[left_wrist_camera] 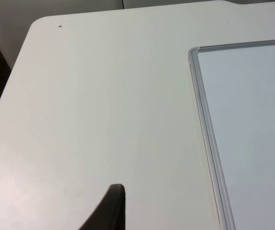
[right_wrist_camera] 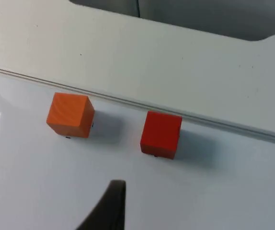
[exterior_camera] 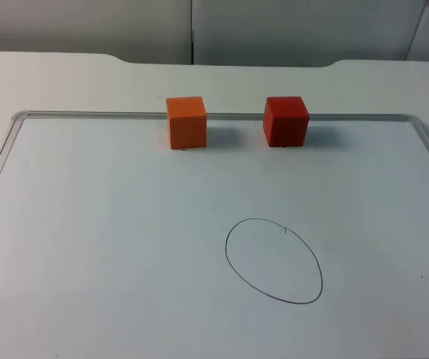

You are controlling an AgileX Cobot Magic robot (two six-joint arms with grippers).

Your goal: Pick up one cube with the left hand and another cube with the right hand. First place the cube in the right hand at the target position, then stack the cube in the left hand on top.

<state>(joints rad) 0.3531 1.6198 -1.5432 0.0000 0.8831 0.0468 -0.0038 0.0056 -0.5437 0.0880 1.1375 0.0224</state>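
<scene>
An orange cube [exterior_camera: 186,122] and a red cube [exterior_camera: 285,120] stand side by side, a little apart, at the far edge of the whiteboard [exterior_camera: 110,224]. A hand-drawn oval [exterior_camera: 274,260] marks the board nearer the front. In the right wrist view, my right gripper [right_wrist_camera: 109,207] hangs above the board, short of the orange cube [right_wrist_camera: 69,115] and the red cube [right_wrist_camera: 161,133], touching neither. My left gripper [left_wrist_camera: 109,209] hovers over bare table beside the board's metal frame [left_wrist_camera: 208,139], away from both cubes.
The whiteboard's grey frame [exterior_camera: 349,117] runs just behind the cubes and down both sides. White table [exterior_camera: 72,82] lies beyond it, ending at the grey partition wall [exterior_camera: 199,26].
</scene>
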